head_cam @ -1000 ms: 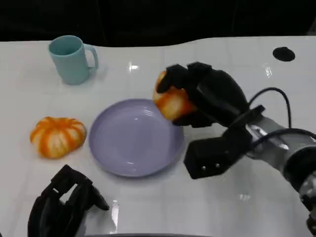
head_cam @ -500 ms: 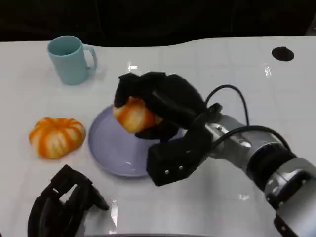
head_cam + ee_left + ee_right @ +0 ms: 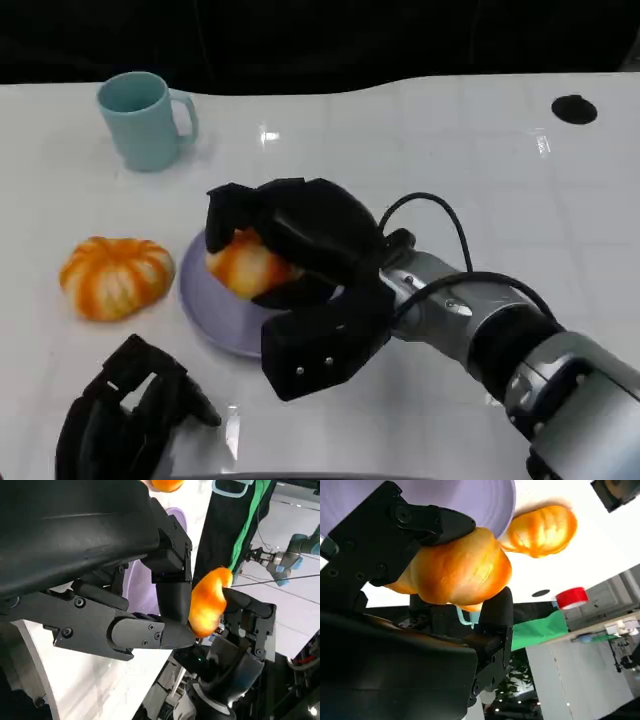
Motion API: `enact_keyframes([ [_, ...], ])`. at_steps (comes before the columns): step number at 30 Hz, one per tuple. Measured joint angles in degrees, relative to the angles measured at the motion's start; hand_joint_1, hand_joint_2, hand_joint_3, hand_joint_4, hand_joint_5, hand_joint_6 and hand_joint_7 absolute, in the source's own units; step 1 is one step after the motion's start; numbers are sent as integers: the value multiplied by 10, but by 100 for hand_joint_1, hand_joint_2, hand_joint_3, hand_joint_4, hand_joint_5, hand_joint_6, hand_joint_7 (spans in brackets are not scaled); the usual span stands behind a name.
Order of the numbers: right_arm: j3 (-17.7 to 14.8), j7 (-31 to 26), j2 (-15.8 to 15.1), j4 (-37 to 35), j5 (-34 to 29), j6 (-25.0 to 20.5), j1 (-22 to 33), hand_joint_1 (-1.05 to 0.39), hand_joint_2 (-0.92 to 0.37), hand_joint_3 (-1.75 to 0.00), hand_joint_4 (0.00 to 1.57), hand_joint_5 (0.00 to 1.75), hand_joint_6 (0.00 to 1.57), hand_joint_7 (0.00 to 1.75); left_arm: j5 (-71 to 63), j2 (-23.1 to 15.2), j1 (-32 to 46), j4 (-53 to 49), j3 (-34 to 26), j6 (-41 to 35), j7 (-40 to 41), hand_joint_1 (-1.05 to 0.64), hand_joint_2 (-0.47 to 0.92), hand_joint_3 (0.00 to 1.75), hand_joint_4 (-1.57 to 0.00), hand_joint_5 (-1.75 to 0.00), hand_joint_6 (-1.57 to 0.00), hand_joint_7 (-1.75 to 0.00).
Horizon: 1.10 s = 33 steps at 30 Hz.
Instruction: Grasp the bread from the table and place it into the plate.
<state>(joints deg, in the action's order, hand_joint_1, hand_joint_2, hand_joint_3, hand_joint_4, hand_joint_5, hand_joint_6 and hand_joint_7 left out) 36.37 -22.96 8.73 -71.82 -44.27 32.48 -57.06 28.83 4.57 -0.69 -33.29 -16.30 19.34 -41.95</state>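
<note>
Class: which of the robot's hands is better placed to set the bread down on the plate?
Right. The right hand already holds the bread over the plate; the left hand hangs aside.

The right forearm reaches in from the lower right of the head view, silver and jointed, with a black cable looping above the wrist and a black block on its underside. The right hand (image 3: 295, 245) sits at the end of it, fingers curled around the bread (image 3: 245, 265) and holding it; the right wrist view shows black fingers (image 3: 405, 527) pressed against the loaf from opposite sides. The left hand (image 3: 125, 420) lies low at the lower left of the head view, its fingers drawn loosely inward with nothing in them, apart from the right arm.
</note>
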Motion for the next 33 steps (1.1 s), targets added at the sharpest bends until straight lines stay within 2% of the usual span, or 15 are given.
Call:
enact_keyframes([
  [3, 0, 1, 0, -1, 0, -2, 0, -18, -47, -117, 93, 175, 68, 172, 0, 0, 1, 1, 1, -3, 0, -57, 92, 24, -62, -175, -53, -147],
  [4, 0, 0, 0, -1, 1, -2, 0, -20, -50, -105, 87, 175, 70, 143, 0, 0, 1, 2, 1, -3, 0, -57, 92, 24, -62, -175, -53, -147],
  [5, 0, -3, 0, -1, 1, -2, 0, -25, -63, -73, 80, 158, 77, 92, 0, 0, 1, 2, 1, -4, 0, -57, 92, 24, -61, -175, -53, -147],
  [6, 0, -8, 0, -1, 0, -3, 0, -27, -72, -51, 78, 149, 84, 62, 0, 0, 1, 2, 1, -4, 0, -57, 92, 24, -61, -175, -53, -148],
  [7, 0, -15, 0, -1, 0, -6, 0, -28, -79, -36, 76, 145, 90, 43, 0, 0, 1, 2, 1, -3, 0, -57, 92, 24, -61, -175, -52, -148],
  [8, 0, -20, 0, -1, 0, -8, 0, -38, -87, -27, 63, 104, 78, 20, 0, 0, 1, 2, 1, -3, 0, -57, 92, 24, -61, -175, -52, -148],
  [9, 2, -20, -1, -1, -2, -14, 0, -41, -89, -24, 61, 85, 74, 12, 0, 0, 1, 2, 1, -3, 0, -57, 92, 24, -61, -175, -52, -148],
  [10, 4, -16, -1, -1, -4, -23, 0, -43, -91, -23, 60, 75, 72, 7, 0, 0, 1, 2, 1, -3, 0, -57, 92, 24, -61, -175, -52, -148],
  [11, 7, -10, -1, -1, -8, -31, 0, -55, -92, -29, 43, 50, 54, 3, 0, 0, 1, 2, 1, -3, 0, -58, 92, 24, -61, -175, -52, -148],
  [12, 10, 3, -2, -1, -11, -39, -1, -60, -92, -31, 37, 41, 48, 2, 0, 0, 1, 2, 1, -3, 0, -58, 92, 24, -61, -175, -52, -148],
  [16, 15, 55, -4, 0, -11, -54, -2, -75, -92, -38, 19, 22, 30, 0, -1, 1, 1, 2, 3, -3, 0, -58, 92, 24, -61, -175, -52, -149],
  [23, 21, 73, -11, 17, -12, -55, -4, -83, -92, -44, 8, 15, 22, 0, -1, 1, 4, 7, 4, -5, 3, -57, 92, 22, -60, -175, -51, -149],
  [33, 19, 100, -23, 40, 0, -51, -3, -86, -92, -48, 5, 12, 15, 0, 0, 3, 5, 7, 4, -5, 3, -57, 92, 23, -61, -175, -51, -149],
])
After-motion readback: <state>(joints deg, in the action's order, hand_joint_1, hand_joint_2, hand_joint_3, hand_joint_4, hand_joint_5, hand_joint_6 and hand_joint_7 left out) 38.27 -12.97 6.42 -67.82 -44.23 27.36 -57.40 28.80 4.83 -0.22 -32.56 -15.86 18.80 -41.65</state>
